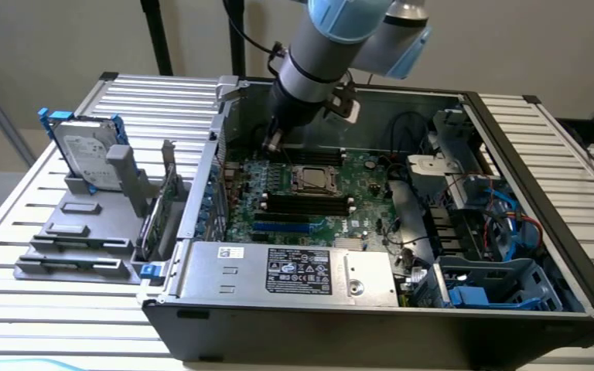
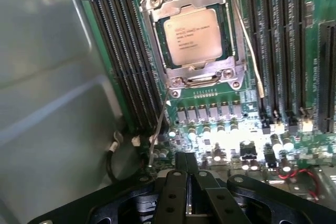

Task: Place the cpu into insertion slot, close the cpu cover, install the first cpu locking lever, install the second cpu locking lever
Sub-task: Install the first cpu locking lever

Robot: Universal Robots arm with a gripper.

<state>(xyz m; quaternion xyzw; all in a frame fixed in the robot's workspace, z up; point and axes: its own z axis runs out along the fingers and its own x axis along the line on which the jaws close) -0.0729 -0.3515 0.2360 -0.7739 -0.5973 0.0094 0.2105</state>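
The cpu [image 2: 192, 36], a pale square chip, lies in the insertion slot [image 2: 155, 35] on the green motherboard [image 1: 364, 174]. The silvery cpu cover [image 2: 197, 72] lies flat around the chip as a frame. One thin wire lever [image 2: 159, 127] sticks out from the slot's near corner, its free end just beside my fingertips. A second wire lever [image 2: 251, 51] runs along the slot's other side. My gripper [image 2: 187, 157] is shut with nothing between its fingers. It hangs inside the case behind the insertion slot [image 1: 312, 179], towards the exterior view's left [image 1: 273, 141].
Black memory slots [image 2: 126, 51] flank the socket on both sides. The case's grey side wall [image 2: 47, 77] stands close by. The power supply [image 1: 297, 270] sits at the case's front, a blue drive cage [image 1: 493, 282] and cables at the exterior view's right, a hard drive [image 1: 86, 154] outside.
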